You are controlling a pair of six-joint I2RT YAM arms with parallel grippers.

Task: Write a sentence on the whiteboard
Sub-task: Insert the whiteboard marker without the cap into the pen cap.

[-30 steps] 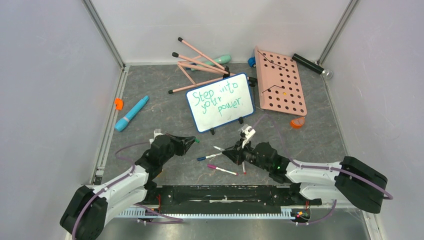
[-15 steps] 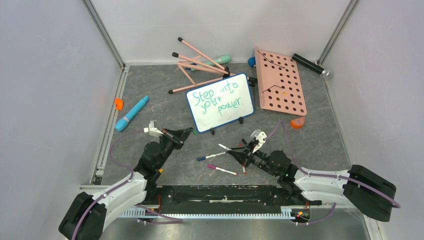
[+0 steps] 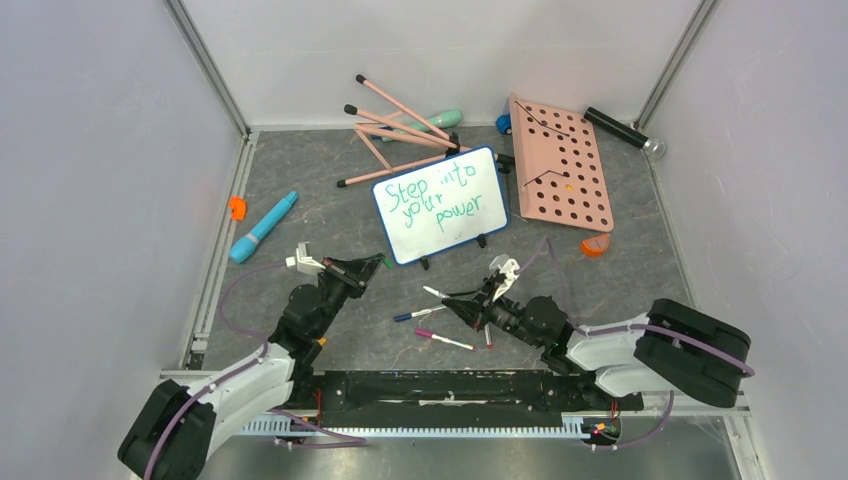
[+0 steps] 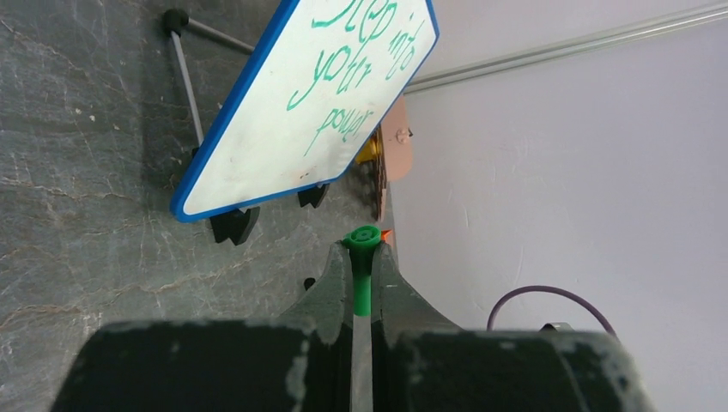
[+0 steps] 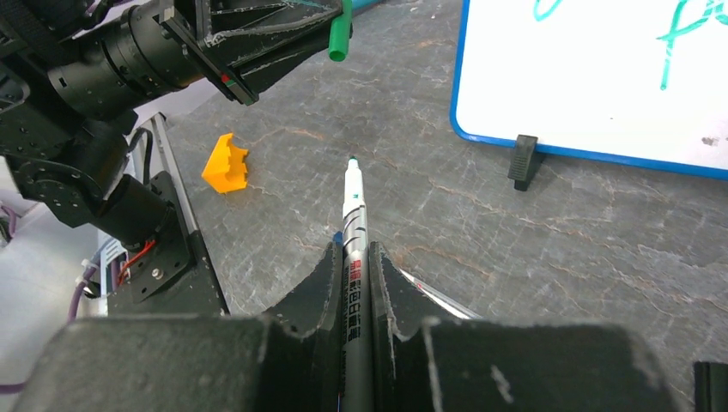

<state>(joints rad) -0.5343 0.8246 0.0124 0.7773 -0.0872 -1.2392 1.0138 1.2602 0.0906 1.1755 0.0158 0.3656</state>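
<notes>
The whiteboard (image 3: 440,205) stands mid-table on black feet, with a blue frame. The sentence (image 3: 436,199) "Step into your power" is in green on it. Both show in the left wrist view (whiteboard (image 4: 257,146), sentence (image 4: 352,77)); the board's lower edge shows in the right wrist view (image 5: 601,86). My left gripper (image 3: 372,265) (image 4: 361,253) is shut on a green marker cap (image 4: 362,237), near-left of the board. My right gripper (image 3: 462,305) (image 5: 352,257) is shut on a silver marker (image 5: 354,215), its green tip bare and pointing toward the cap (image 5: 339,34).
Loose markers (image 3: 418,314) (image 3: 445,340) lie under my right gripper. A pink board with round holes (image 3: 560,165) lies right of the whiteboard, with pink sticks (image 3: 400,130) behind it. A blue pen (image 3: 263,227) and an orange piece (image 3: 237,207) lie at left. Another orange piece (image 3: 595,245) lies at right.
My left gripper moved up and a little farther with the cap. My right gripper drifted right, then back left with the marker, and its arm swung left.
</notes>
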